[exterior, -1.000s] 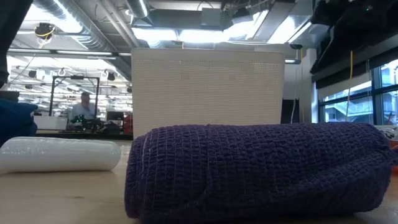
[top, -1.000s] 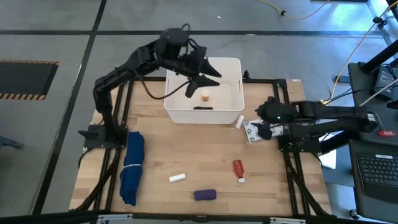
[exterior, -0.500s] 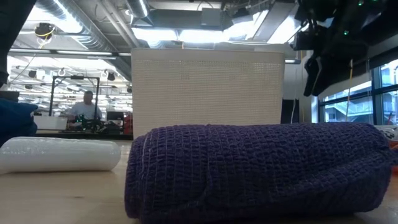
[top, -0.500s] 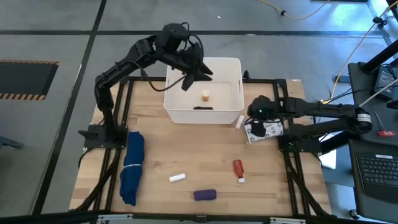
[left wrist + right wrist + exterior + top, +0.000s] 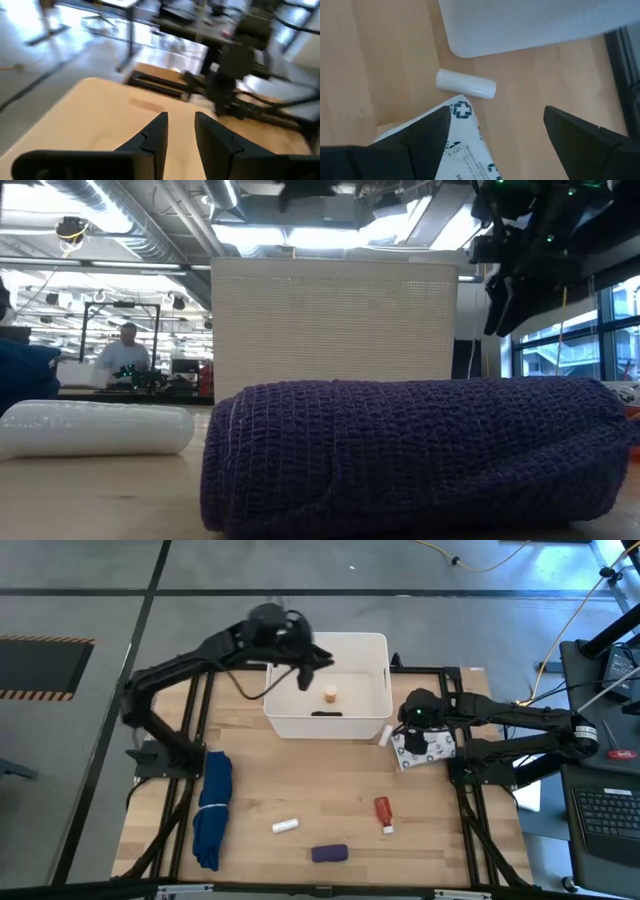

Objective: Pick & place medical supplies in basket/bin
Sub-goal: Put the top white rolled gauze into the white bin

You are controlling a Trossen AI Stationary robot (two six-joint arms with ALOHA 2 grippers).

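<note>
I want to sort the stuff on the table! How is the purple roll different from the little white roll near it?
The purple roll is dark and looks woven in the low view; the white roll is pale and looks smooth. The purple roll is fatter and longer than the white roll. The purple roll lies nearer the table's front edge, the white roll a bit farther in. Both lie flat on the wooden table, outside the white bin.

From above I see the left pincer [image 5: 305, 662] over the tub's [image 5: 372, 640] left part, with a vial [image 5: 329, 694] and a black piece [image 5: 326, 714] inside. The right pincer [image 5: 405, 737] hangs over a white packet [image 5: 428, 748] beside a white roll [image 5: 385, 735]. On the surface [image 5: 300, 780] lie a blue cloth [image 5: 211, 808], another roll [image 5: 285, 826], a purple oblong [image 5: 329, 853] and a red tube [image 5: 383, 811].
</note>
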